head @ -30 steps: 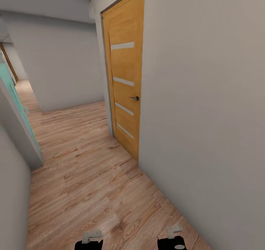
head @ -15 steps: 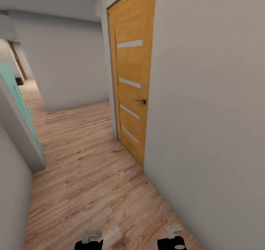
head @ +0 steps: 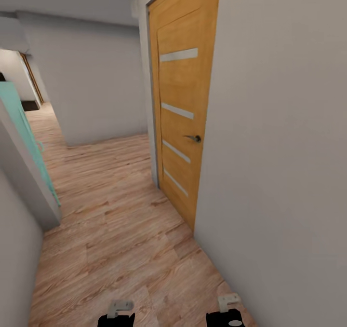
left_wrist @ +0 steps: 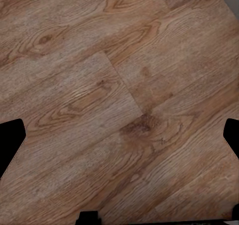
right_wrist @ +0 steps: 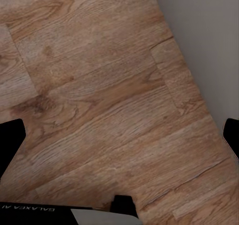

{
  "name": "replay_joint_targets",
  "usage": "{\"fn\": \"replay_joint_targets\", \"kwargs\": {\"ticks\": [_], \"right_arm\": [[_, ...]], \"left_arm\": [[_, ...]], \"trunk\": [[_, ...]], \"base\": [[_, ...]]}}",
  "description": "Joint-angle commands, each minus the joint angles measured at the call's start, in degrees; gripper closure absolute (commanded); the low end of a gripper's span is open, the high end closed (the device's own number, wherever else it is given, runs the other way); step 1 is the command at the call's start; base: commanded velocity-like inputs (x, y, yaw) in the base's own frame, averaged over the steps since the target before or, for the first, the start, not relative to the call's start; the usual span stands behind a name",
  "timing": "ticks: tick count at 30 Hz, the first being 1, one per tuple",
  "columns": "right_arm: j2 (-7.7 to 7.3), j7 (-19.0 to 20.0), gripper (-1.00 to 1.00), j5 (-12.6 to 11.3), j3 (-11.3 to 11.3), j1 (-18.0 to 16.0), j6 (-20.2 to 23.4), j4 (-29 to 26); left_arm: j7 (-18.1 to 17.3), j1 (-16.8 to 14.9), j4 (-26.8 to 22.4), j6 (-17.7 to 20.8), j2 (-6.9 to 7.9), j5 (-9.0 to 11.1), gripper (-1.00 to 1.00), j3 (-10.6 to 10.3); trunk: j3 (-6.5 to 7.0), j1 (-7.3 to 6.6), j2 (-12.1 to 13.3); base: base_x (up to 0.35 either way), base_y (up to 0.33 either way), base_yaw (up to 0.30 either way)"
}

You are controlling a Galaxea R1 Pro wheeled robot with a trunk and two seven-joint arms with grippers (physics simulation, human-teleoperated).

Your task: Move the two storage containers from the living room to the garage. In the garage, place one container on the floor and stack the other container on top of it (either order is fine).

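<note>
I am in a narrow hallway with light wood plank flooring (head: 120, 230), and the two storage containers are out of view. My left gripper (left_wrist: 119, 140) hangs open over bare planks, its black fingertips (left_wrist: 11, 140) wide apart with nothing between them. My right gripper (right_wrist: 119, 135) is open too, over planks beside the foot of a pale wall (right_wrist: 209, 31). In the head view the ends of my left arm (head: 116, 313) and right arm (head: 227, 310) show at the lower edge.
A closed orange wooden door (head: 183, 105) with a dark handle (head: 195, 138) is set in the grey wall (head: 279, 172) on my right. A teal door (head: 24, 134) and a wall corner (head: 21, 172) stand at the left. The corridor runs ahead to a grey wall (head: 96, 90) and opens to the left.
The whole head view has shifted: the orange door now sits further right and larger, and more of the far left opening shows. The arms hold the same pose.
</note>
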Motion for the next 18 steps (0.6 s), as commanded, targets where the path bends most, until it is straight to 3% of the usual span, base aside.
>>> {"fn": "replay_joint_targets", "kwargs": {"ticks": [1,18], "right_arm": [[-0.03,-0.35,-1.00,0.22,0.36,-0.03,0.26,-0.01],[0.32,-0.39,-1.00,0.30,0.51,-0.05,0.20,0.10]], "left_arm": [[-0.16,-0.06,0.07,-0.24,0.01,0.64,-1.00,-0.39],[-0.16,-0.06,0.02,-0.26,0.01,0.68,-1.00,-0.38]], "trunk": [[-0.10,0.05,-0.08],[-0.82,0.05,-0.08]], "base": [[0.343,0.000,0.047],[0.343,0.000,0.213]]}}
